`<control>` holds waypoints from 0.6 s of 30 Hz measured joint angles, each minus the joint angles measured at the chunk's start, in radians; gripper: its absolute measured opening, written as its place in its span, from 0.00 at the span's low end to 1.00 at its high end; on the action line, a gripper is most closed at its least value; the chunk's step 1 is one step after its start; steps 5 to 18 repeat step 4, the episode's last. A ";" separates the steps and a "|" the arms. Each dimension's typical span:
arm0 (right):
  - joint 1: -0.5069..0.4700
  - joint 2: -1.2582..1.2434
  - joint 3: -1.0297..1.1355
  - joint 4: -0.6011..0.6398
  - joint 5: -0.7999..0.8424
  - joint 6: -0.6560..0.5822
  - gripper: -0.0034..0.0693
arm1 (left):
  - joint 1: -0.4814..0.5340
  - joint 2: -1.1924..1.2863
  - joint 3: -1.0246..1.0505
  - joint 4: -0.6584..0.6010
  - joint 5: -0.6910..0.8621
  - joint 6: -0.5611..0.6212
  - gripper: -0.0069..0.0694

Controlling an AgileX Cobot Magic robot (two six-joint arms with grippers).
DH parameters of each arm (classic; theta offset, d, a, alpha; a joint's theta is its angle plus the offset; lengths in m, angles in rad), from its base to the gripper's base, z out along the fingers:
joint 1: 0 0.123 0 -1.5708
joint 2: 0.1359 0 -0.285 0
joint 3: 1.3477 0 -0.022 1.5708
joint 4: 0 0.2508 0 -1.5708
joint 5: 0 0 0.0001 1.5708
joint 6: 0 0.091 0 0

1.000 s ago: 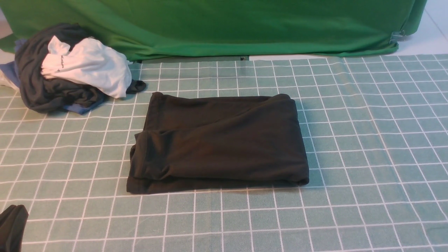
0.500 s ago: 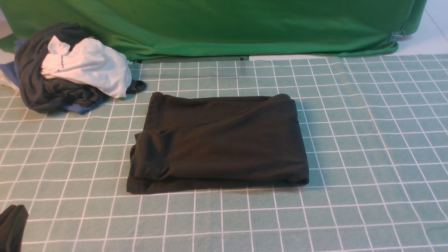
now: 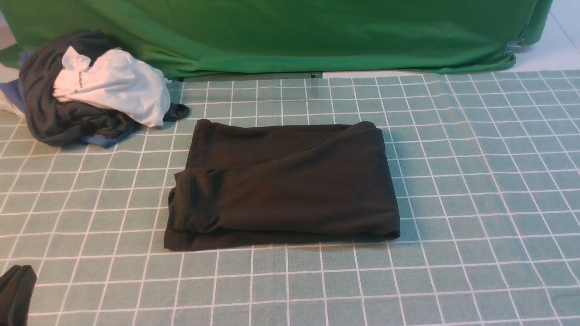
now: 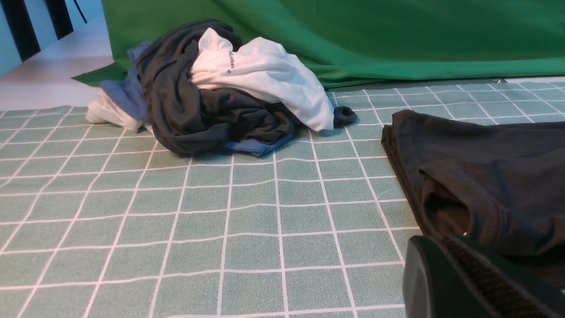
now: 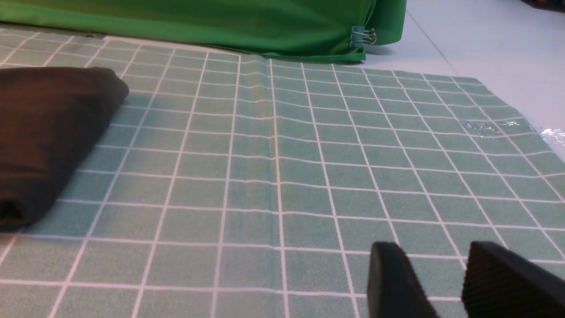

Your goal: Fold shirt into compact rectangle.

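Observation:
The black shirt (image 3: 285,181) lies folded into a rough rectangle in the middle of the checked cloth, its print and neck label hidden inside the folds. Its left edge shows layered hems in the left wrist view (image 4: 485,176), and its rounded right fold shows in the right wrist view (image 5: 48,132). My left gripper (image 3: 16,292) hovers at the near left corner, apart from the shirt, fingers (image 4: 441,265) pressed together and empty. My right gripper (image 5: 435,254) is out of the front view; it hovers over bare cloth right of the shirt, slightly open and empty.
A heap of dark grey, white and blue garments (image 3: 86,90) sits at the back left, close to the shirt's far left corner. A bright green cloth (image 3: 290,31) hangs along the back, held by a metal clip (image 3: 514,46). The checked tablecloth (image 3: 476,181) covers the table.

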 joint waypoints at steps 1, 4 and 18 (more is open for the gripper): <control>0.000 0.000 0.000 0.000 0.000 0.000 0.38 | 0.000 0.000 0.000 0.000 0.000 0.000 0.11; 0.000 0.000 0.000 0.000 0.000 0.000 0.38 | 0.000 0.000 0.000 0.000 0.000 0.000 0.12; 0.000 0.000 0.000 0.000 0.000 0.000 0.38 | 0.000 0.000 0.000 0.000 0.000 0.000 0.12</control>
